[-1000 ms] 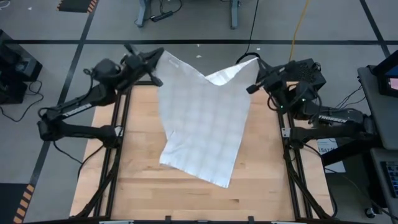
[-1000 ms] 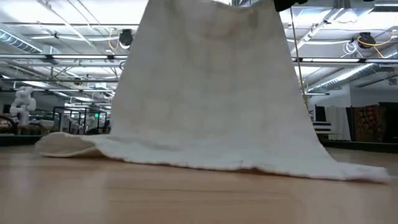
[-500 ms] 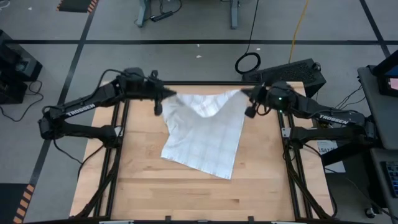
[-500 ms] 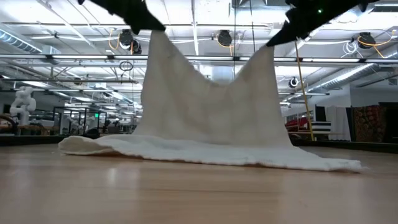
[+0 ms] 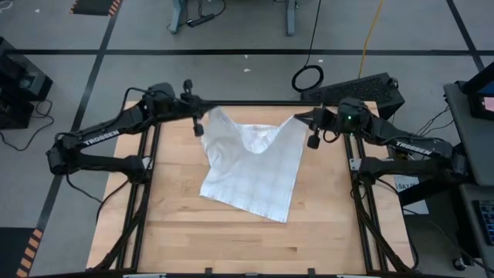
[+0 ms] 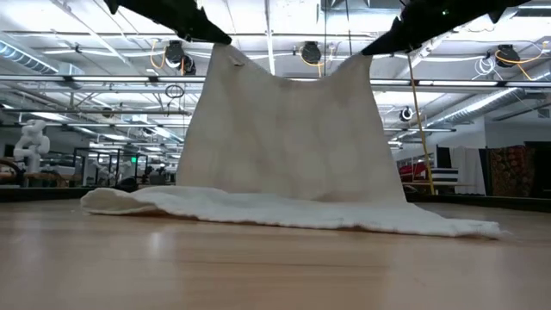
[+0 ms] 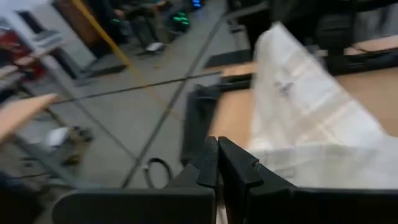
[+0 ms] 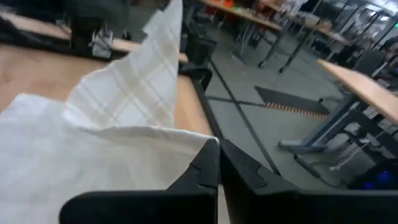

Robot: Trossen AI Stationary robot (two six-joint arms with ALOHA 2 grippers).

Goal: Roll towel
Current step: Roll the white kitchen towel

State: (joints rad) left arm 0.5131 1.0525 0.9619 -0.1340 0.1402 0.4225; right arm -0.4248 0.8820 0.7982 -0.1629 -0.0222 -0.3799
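Note:
The towel (image 5: 253,166), white with a grey-tan plaid grid, hangs by its two far corners from my two grippers over the table's far part. Its near part (image 6: 284,211) lies on the wood, with one corner (image 5: 278,218) pointing toward the table's near edge. Its top edge sags between the grippers. My left gripper (image 5: 202,117) is shut on the far left corner and my right gripper (image 5: 302,121) on the far right corner. Both show at the top of the low view, the left gripper (image 6: 215,36) and the right gripper (image 6: 374,47). My left gripper pinches the towel's far left corner (image 6: 225,50) between its two shut fingers (image 7: 211,163), coming in from the table's left and slanting down. The cloth hangs below it, its lower part on the table. My right gripper pinches the towel's far right corner (image 6: 362,60) between its two shut fingers (image 8: 214,163), coming in from the table's right and slanting down. The cloth (image 8: 124,99) hangs below it down to the table.
The wooden table (image 5: 177,232) has bare wood to the near side and to the left and right of the towel. A black frame rail (image 5: 147,177) runs along each side. A coiled cable (image 5: 307,77) lies on the floor beyond the far edge.
Both grippers have come down toward the table with the towel's far corners, from high up to a little above the far edge. The hanging part has become shorter, and the sag in the top edge has grown deeper. The near part has stayed on the wood.

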